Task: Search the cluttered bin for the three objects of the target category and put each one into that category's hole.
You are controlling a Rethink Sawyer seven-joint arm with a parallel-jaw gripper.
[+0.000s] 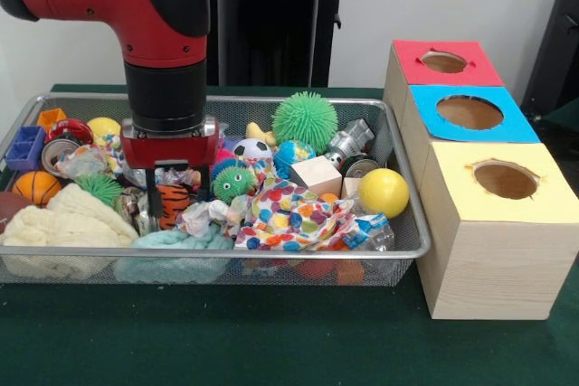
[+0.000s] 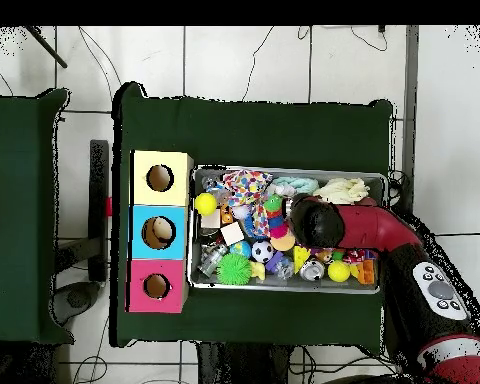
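Note:
The wire mesh bin [image 1: 226, 250] is full of toys and also shows in the overhead view [image 2: 284, 172]. An orange plush with black tiger stripes [image 1: 173, 206] lies in its left half. My gripper [image 1: 178, 189] is down in the bin, open, with one finger [image 1: 152, 203] on each side of the tiger plush. The red-topped box's round hole [image 1: 444, 61] is at the far right, and in the overhead view [image 2: 156, 286] at the lower left. In the overhead view the arm [image 2: 319, 222] hides the gripper and the plush. Another plush animal shows, a green-headed caterpillar.
Blue-topped [image 1: 469, 112] and yellow-topped [image 1: 505, 180] boxes stand beside the red one. In the bin are a green spiky ball [image 1: 305, 120], a yellow ball [image 1: 384, 192], a spotted cloth [image 1: 289, 214], a wooden cube [image 1: 316, 174], a cream cloth [image 1: 63, 223] and cans.

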